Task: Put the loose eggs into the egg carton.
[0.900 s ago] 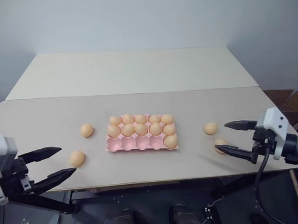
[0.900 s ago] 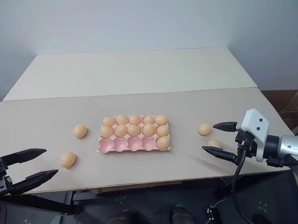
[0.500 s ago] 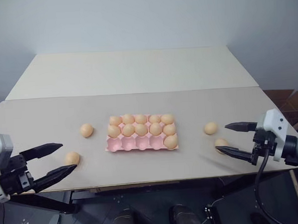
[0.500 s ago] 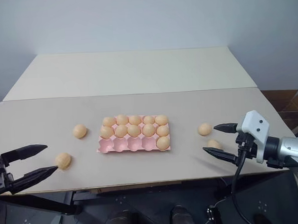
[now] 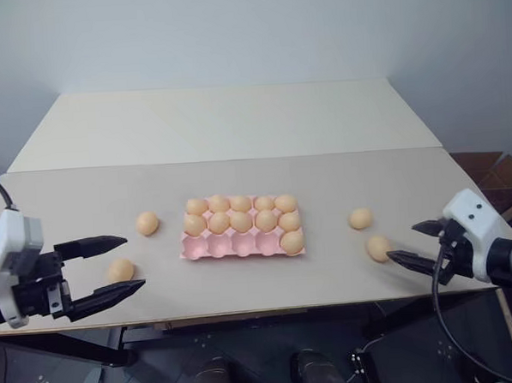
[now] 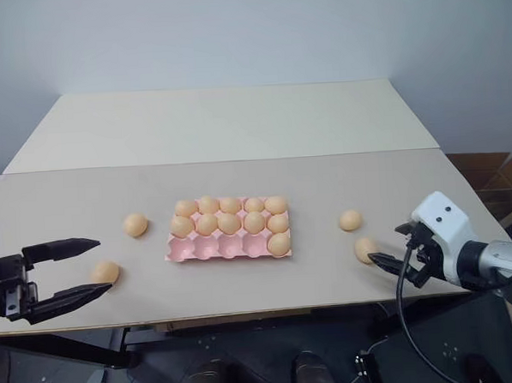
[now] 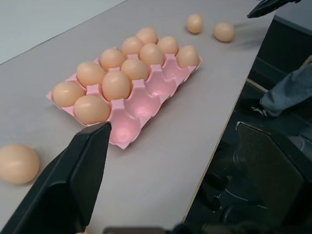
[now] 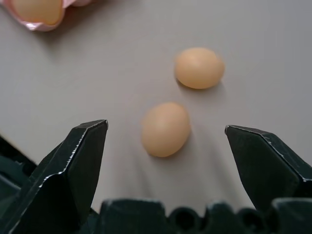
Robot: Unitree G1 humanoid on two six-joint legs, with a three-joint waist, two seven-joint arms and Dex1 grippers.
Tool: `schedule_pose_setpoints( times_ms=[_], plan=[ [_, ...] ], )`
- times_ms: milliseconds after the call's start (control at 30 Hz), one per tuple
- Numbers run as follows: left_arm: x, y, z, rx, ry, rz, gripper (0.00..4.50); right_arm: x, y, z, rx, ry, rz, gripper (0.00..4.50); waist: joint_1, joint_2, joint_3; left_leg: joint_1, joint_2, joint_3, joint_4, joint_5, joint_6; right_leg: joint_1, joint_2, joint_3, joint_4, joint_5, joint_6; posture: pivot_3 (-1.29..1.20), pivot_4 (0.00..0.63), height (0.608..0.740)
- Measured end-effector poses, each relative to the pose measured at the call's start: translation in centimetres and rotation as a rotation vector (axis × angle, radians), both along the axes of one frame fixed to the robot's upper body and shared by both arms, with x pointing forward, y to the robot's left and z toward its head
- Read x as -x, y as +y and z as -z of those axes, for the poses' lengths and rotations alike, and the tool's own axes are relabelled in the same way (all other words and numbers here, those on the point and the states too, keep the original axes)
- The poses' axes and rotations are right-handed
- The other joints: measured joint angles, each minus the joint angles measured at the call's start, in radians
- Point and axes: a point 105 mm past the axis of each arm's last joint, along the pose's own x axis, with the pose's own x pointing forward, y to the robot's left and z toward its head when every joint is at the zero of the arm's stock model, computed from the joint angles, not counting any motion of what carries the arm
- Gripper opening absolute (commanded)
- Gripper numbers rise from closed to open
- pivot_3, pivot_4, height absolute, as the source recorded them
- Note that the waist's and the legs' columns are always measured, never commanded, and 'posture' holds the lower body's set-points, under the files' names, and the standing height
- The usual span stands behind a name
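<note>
Left eye view: left claw [image 5: 122, 265] (wide, empty) now farther forward, straddling near-left egg [image 5: 120, 270].

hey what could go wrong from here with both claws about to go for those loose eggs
The egg between the open left claw fingers lies near the table's front edge; a nudge could roll it off. On the right, two eggs lie close together, so the open right claw closing on the nearer might knock the other. The carton only has free cups in its front row.
</note>
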Motion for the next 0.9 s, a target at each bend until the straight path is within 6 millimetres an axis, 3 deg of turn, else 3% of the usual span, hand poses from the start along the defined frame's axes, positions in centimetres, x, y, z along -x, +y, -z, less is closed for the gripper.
schedule_pose_setpoints(
  times_ms=[333,433,500,567,733,800,900],
  plan=[
    [-0.1,0.0,0.4,0.003,0.006,-0.001,4.47,-1.9,1.5,3.5,-0.036,0.131,0.137,4.5,-0.003,0.0,0.0,-0.002,-0.001,0.0,0.0,0.0,0.0,-0.001,0.0,0.0,-0.001,0.004,-0.006,0.0,0.15,0.74],
    [0.0,0.0,0.6,0.009,0.01,-0.006,4.5,-2.8,1.0,4.9,-0.015,0.151,0.21,3.85,-0.003,0.0,0.0,-0.002,-0.001,0.0,0.0,0.0,0.0,-0.001,0.0,0.0,-0.001,0.004,-0.006,0.0,0.15,0.74],
    [0.0,-0.1,0.5,0.004,0.005,-0.006,4.5,-2.9,0.9,5.6,-0.012,0.166,0.231,3.18,-0.001,0.0,0.0,-0.003,-0.001,0.0,0.0,0.0,0.0,-0.001,0.0,-0.001,0.0,0.004,-0.006,0.0,0.15,0.74],
    [0.0,-0.2,0.4,-0.001,-0.002,-0.007,4.5,-3.1,1.3,5.4,-0.032,0.155,0.224,2.48,-0.003,0.0,0.0,-0.002,0.0,-0.001,0.0,0.0,0.0,-0.001,0.001,-0.001,0.0,0.004,-0.006,0.0,0.15,0.74],
    [-0.1,-0.2,0.4,-0.003,-0.009,-0.017,4.5,-3.4,2.6,3.1,-0.053,0.076,0.177,2.48,-0.008,0.0,0.0,-0.002,0.0,-0.001,0.0,0.0,0.0,-0.001,0.001,-0.001,0.0,0.004,-0.005,0.0,0.15,0.74],
    [-0.1,-0.2,0.3,-0.004,-0.014,-0.02,4.5,-3.6,4.2,1.9,-0.091,0.037,0.128,2.48,-0.012,0.0,0.0,-0.002,0.0,-0.001,0.0,0.0,0.0,-0.001,0.001,0.0,0.0,0.004,-0.005,0.0,0.15,0.74],
    [-0.2,-0.3,0.1,-0.005,-0.027,-0.019,4.5,-3.7,8.1,0.0,-0.142,-0.029,-0.002,2.48,-0.019,0.0,0.0,-0.001,0.001,-0.002,0.0,0.0,0.0,-0.001,0.002,-0.001,0.001,0.004,-0.004,0.0,0.15,0.74]
  ],
)
